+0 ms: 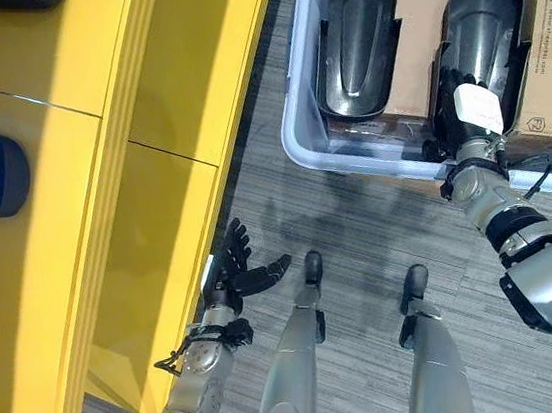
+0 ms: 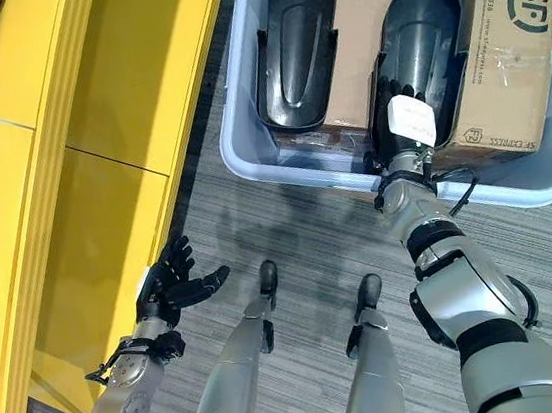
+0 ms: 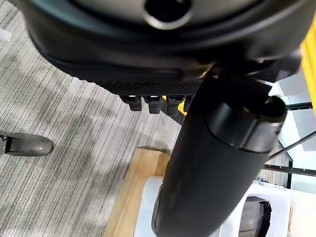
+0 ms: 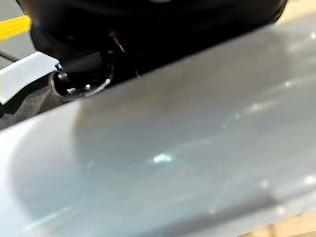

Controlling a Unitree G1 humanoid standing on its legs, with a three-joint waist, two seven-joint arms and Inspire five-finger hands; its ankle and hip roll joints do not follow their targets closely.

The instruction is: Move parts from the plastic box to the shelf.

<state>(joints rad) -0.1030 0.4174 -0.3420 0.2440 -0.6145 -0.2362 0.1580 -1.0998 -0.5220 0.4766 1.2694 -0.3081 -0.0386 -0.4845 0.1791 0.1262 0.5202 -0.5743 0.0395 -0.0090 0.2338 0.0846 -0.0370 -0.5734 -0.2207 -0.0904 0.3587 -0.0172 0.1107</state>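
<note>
**Right hand at box, part not yet lifted**

Left hand (image 1: pixel 236 272) nearest, at 7 o'clock, fingers spread wide, empty. Right hand (image 2: pixel 402 165) over plastic box (image 2: pixel 251 164) rim at 2 o'clock; finger state cannot tell. Right-side black part (image 2: pixel 416 48) directly beyond, long axis toward 12. Yellow shelf (image 1: pixel 83 190) at 9.

We see a grey-blue plastic box (image 2: pixel 250 159) on the striped grey floor, open at the top, just beside the yellow shelf (image 1: pixel 102 187). Two long black moulded parts lie in it lengthwise, side by side: the left part (image 2: pixel 298 43) rests against the box's left wall, and the right hand, with a white patch on its back, is over the right part's near end. They seem to rest on brown cardboard, though their undersides are hidden.
</note>
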